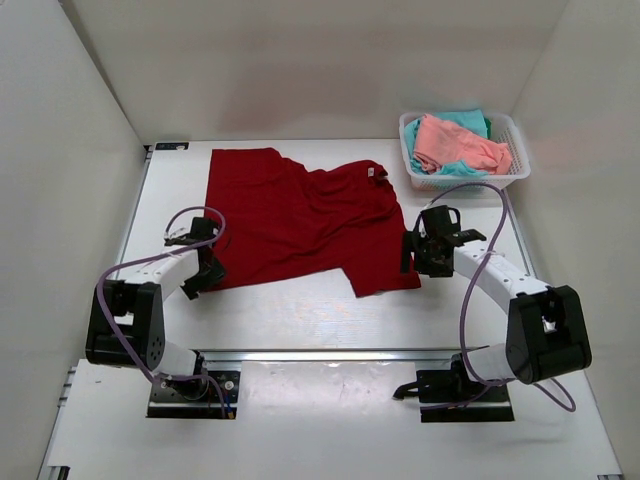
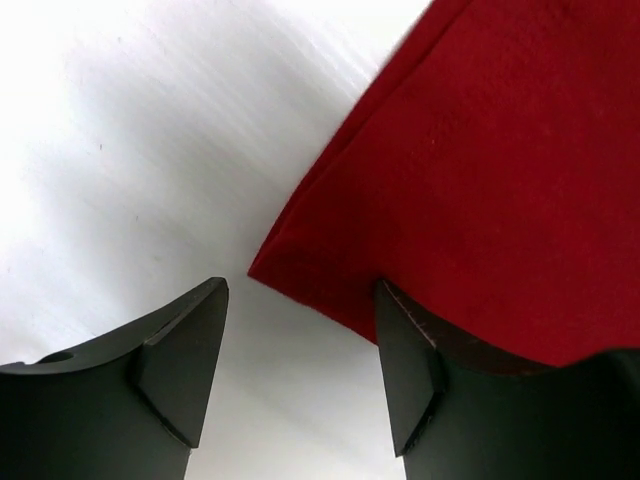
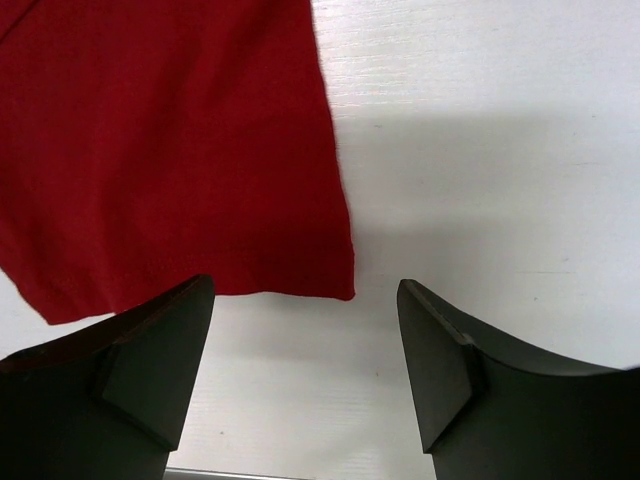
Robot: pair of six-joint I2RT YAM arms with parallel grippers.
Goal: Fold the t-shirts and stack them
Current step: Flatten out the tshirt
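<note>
1. Plainly, the dark red t-shirt (image 1: pixel 300 220) lay spread out and a little rumpled on the table (image 1: pixel 300 315). It filled the ground between the two tools.
2. The left tool (image 2: pixel 300 286) hung low over the shirt's near corner on its own side.
3. Its jaws stood well apart and had hold of nothing. The pointed corner of the red cloth lay just ahead of the gap, between the two tips.
4. One jaw of that left tool sat right at the cloth's edge. I could not tell from where I stood whether it touched the cloth or only hovered over it. The other jaw was over bare table.
5. The right tool (image 3: pixel 305 283) was likewise low at the shirt's opposite near corner, with its jaws spread wide and empty.
6. The hem's corner lay just ahead of its gap. The cloth ran off beyond one jaw, and there was bare table in front of the other.
7. Well beyond the right tool, at the far corner of the table, stood a white mesh basket (image 1: pixel 462 183).
8. In it the salmon pink t-shirt (image 1: pixel 455 145) lay bunched on top of the teal t-shirt (image 1: pixel 472 121). Both were well apart from either tool.
</note>
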